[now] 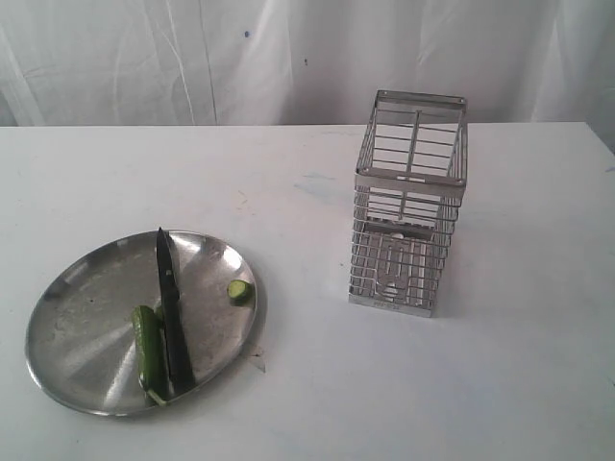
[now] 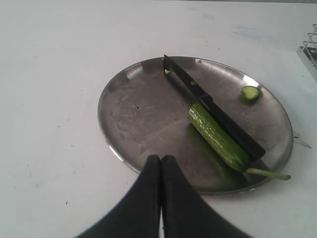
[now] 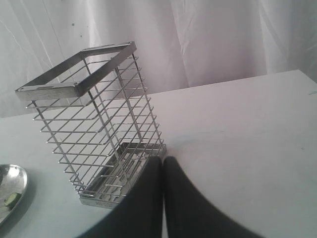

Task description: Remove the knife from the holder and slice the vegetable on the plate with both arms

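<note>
Both jaws pressed closed, empty; knife [image 1: 170,307] on plate [image 1: 77,317].

Green vegetable [image 1: 149,353]; black knife [image 1: 172,309]; silver plate [image 1: 77,317]; steel holder [image 1: 408,206].

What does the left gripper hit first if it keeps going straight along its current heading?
Likely the plate: the shut left gripper points at its near rim, with the vegetable and knife lying farther along. Its height above the rim is unclear.

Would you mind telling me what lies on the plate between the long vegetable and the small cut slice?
The knife lies between them, flat on the plate, right beside the vegetable, with the slice apart on its far side. The exterior view shows this.
</note>
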`<move>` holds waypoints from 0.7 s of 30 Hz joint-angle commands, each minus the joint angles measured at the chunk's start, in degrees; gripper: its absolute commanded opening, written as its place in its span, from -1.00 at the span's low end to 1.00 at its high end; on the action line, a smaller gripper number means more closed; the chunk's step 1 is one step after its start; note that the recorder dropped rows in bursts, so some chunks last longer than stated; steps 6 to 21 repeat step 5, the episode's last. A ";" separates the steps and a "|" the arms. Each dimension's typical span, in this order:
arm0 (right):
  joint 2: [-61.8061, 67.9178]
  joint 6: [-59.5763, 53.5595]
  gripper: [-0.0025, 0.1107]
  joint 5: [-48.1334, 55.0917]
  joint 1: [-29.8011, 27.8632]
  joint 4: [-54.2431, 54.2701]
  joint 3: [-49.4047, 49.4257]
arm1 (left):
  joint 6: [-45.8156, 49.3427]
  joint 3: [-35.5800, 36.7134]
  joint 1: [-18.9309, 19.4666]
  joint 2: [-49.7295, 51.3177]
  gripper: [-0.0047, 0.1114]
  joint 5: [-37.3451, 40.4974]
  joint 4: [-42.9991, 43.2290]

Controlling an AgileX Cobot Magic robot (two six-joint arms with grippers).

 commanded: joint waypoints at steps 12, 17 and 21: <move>-0.39 0.18 -0.96 -0.05 -0.26 -0.44 0.41 | -0.46 0.26 -0.30 -0.22 -0.92 -0.27 -0.25; -0.39 0.18 -0.96 -0.05 -0.26 -0.44 0.41 | -0.46 0.26 -0.30 -0.22 -0.92 -0.27 -0.25; -0.39 0.18 -0.96 -0.05 -0.26 -0.44 0.41 | -0.46 0.26 -0.30 -0.22 -0.92 -0.27 -0.25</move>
